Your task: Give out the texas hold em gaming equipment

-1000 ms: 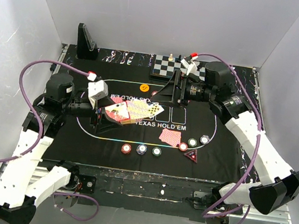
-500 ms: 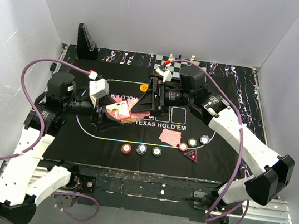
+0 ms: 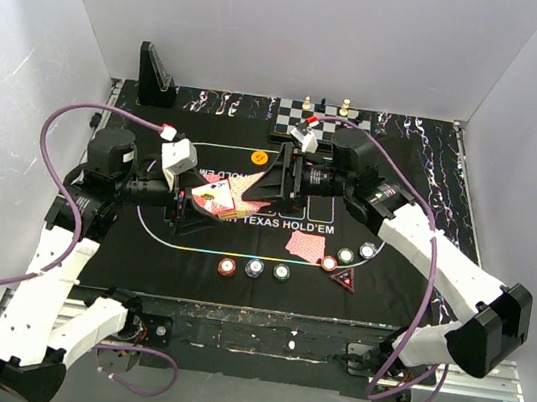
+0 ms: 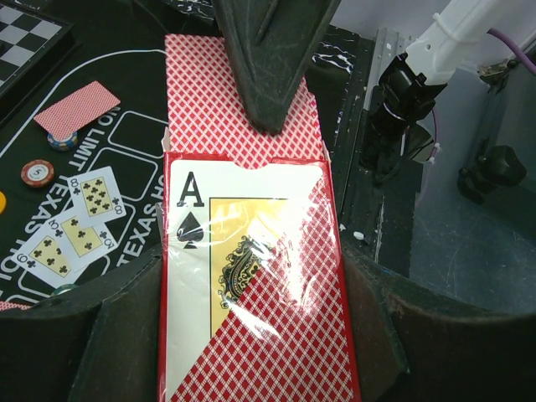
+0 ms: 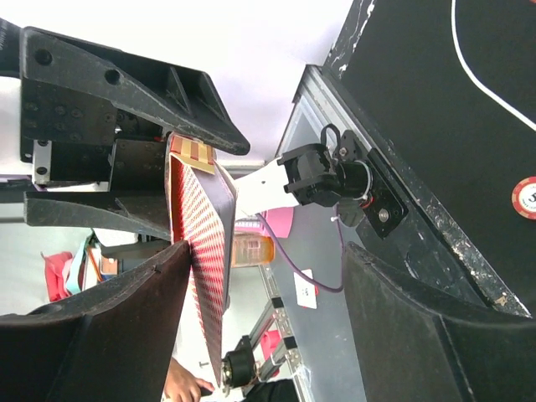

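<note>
My left gripper is shut on a red card box with an ace of spades on its face, held above the mat's left half. Red-backed cards stick out of its open end. My right gripper is open around that end, with one finger lying on the top card. In the right wrist view the deck is edge-on beside the left finger. Several chips and a dark red triangular marker line the mat's near edge. An orange chip lies at the far side.
Face-up cards lie on the black mat under the box. A face-down card lies near the right chips. The chessboard with pieces sits at the back, and a black stand at the back left.
My right arm has swung left from the mat's far middle until its open fingers reach the cards sticking out of the box. The left gripper and box have barely moved.
</note>
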Action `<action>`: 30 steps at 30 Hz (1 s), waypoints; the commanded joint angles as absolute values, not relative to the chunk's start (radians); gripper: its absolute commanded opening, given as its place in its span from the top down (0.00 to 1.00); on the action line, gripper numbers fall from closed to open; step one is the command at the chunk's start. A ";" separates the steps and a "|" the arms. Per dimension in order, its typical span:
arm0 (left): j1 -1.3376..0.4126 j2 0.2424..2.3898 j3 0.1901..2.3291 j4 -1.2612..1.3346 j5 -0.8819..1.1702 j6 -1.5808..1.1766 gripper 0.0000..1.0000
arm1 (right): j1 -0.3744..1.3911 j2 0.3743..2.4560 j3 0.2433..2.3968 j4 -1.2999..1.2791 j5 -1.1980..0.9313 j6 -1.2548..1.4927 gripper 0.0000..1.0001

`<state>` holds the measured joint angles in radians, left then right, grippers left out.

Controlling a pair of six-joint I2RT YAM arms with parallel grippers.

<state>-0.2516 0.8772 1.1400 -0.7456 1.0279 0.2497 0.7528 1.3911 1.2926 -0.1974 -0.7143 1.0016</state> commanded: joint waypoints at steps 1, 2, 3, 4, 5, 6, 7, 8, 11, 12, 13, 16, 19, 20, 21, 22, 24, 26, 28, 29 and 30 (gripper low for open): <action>-0.247 0.868 1.183 -0.703 1.057 0.239 1.00 | 0.721 1.333 1.273 -0.126 -0.715 1.038 0.22; -0.248 0.868 1.184 -0.700 1.057 0.238 1.00 | 0.715 1.328 1.273 -0.126 -0.716 1.039 0.23; -0.247 0.868 1.183 -0.698 1.060 0.235 1.00 | 0.710 1.324 1.272 -0.127 -0.716 1.037 0.24; -0.247 0.868 1.184 -0.695 1.058 0.232 1.00 | 0.707 1.319 1.272 -0.127 -0.715 1.037 0.25; -0.247 0.868 1.181 -0.695 1.058 0.230 1.00 | 0.703 1.315 1.273 -0.130 -0.716 1.040 0.26; -0.247 0.865 1.181 -0.695 1.061 0.230 1.00 | 0.701 1.312 1.275 -0.129 -0.716 1.040 0.27; -0.247 0.867 1.181 -0.695 1.060 0.230 1.00 | 0.700 1.309 1.275 -0.133 -0.716 1.039 0.28; -0.247 0.865 1.181 -0.695 1.061 0.230 1.00 | 0.696 1.305 1.278 -0.135 -0.715 1.037 0.30; -0.247 0.862 1.180 -0.696 1.060 0.230 1.00 | 0.690 1.298 1.278 -0.138 -0.715 1.035 0.36; -0.248 0.864 1.178 -0.695 1.061 0.230 1.00 | 0.686 1.295 1.278 -0.138 -0.715 1.034 0.37; -0.247 0.862 1.180 -0.695 1.060 0.230 1.00 | 0.684 1.292 1.279 -0.141 -0.713 1.034 0.40; -0.247 0.859 1.180 -0.695 1.060 0.229 1.00 | 0.677 1.282 1.287 -0.159 -0.701 1.019 0.46; -0.247 0.861 1.180 -0.695 1.062 0.229 1.00 | 0.667 1.272 1.308 -0.193 -0.681 0.993 0.50; -0.248 0.859 1.180 -0.696 1.060 0.227 1.00 | 0.663 1.270 1.315 -0.207 -0.675 0.985 0.52; -0.247 0.861 1.181 -0.695 1.060 0.227 1.00 | 0.660 1.269 1.319 -0.213 -0.672 0.977 0.55; -0.248 0.859 1.181 -0.695 1.063 0.227 1.00 | 0.655 1.267 1.322 -0.216 -0.670 0.976 0.57; -0.248 0.859 1.183 -0.695 1.062 0.227 1.00 | 0.649 1.262 1.324 -0.219 -0.667 0.974 0.61; -0.249 0.861 1.184 -0.695 1.062 0.226 1.00 | 0.643 1.261 1.322 -0.221 -0.667 0.971 0.64; -0.248 0.858 1.186 -0.696 1.060 0.225 1.00 | 0.635 1.256 1.322 -0.219 -0.670 0.971 0.67; -0.247 0.859 1.186 -0.696 1.060 0.225 1.00 | 0.634 1.255 1.322 -0.216 -0.670 0.971 0.68; -0.248 0.859 1.187 -0.698 1.060 0.224 1.00 | 0.632 1.252 1.322 -0.215 -0.670 0.971 0.69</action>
